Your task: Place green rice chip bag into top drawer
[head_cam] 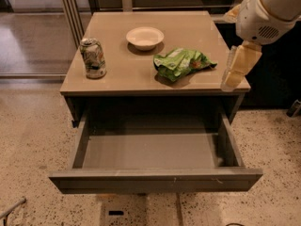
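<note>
The green rice chip bag [181,62] lies crumpled on the tabletop [122,76], right of centre near the front edge. The top drawer [155,180] is pulled out wide below the table, and its grey inside [150,149] is bare. My gripper [236,68] hangs from the white arm [268,11] at the table's right front corner. It is just right of the bag, holds nothing, and does not touch the bag.
A green-and-white drink can [92,58] stands at the table's left front. A white bowl [145,36] sits at the back centre. Speckled floor surrounds the table, with metal poles [70,13] at the back left and a dark cabinet to the right.
</note>
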Robot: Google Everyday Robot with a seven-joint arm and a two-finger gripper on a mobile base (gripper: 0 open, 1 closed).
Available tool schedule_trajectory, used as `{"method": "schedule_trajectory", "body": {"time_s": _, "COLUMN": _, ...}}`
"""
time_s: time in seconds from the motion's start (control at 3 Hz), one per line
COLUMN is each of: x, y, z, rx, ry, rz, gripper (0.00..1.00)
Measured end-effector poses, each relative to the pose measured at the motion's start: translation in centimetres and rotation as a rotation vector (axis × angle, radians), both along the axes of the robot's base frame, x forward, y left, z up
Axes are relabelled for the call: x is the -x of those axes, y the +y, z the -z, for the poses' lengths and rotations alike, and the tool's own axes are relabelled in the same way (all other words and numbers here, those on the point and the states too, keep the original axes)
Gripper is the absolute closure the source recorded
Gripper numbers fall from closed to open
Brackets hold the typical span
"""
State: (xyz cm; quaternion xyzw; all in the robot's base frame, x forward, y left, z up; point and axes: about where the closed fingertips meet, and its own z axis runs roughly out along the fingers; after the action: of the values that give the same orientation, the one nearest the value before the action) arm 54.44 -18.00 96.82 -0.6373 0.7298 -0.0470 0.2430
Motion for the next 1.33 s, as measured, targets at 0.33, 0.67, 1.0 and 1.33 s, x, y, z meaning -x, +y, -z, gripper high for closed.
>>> {"method": "schedule_trajectory", "body": {"time_s": 0.33, "x": -4.2, "y": 2.4, "z": 2.4, "rx": -0.066, "ry": 0.002, "rz": -0.055, "gripper": 0.0}}
{"method": "schedule_trajectory", "body": {"time_s": 0.67, "x": -4.5, "y": 2.4, "z": 3.1, "rx": -0.069, "ry": 0.013, "rz": -0.054, "gripper": 0.0}}
{"method": "schedule_trajectory", "body": {"time_s": 1.0, "x": -4.9, "y": 2.6, "z": 4.3, "rx": -0.077, "ry": 0.015, "rz": -0.07, "gripper": 0.0}}
{"method": "schedule_trajectory", "body": {"time_s": 1.33, "x": -6.0, "y": 3.5, "z": 6.3, "rx": -0.108, "ry": 0.01, "rz": -0.097, "gripper": 0.0}}
